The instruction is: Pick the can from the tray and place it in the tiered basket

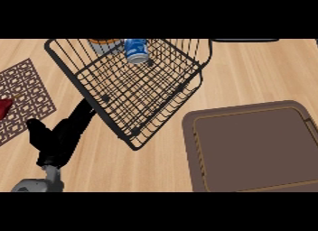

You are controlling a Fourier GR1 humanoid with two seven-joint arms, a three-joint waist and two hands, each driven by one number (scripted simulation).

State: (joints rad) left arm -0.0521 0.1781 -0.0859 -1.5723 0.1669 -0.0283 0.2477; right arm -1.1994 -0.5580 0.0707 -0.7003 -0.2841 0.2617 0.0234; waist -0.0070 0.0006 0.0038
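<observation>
- the left robot hand [58, 135] shows at lower left of the frame, fingers straight and relaxed, holding nothing, its fingertips close beside the wire of the tiered basket [138, 92].
- the can [136, 50], blue, lies inside the basket at upper centre.
- the brown tray [255, 149] sits at lower right on the table [255, 72].

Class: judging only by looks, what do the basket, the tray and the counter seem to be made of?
Basket: thin black wire, probably coated metal, an open grid you see through.
Tray: matte brown, likely plastic; smooth with a raised rim.
Counter: pale wood or laminate, showing grain lines.
</observation>
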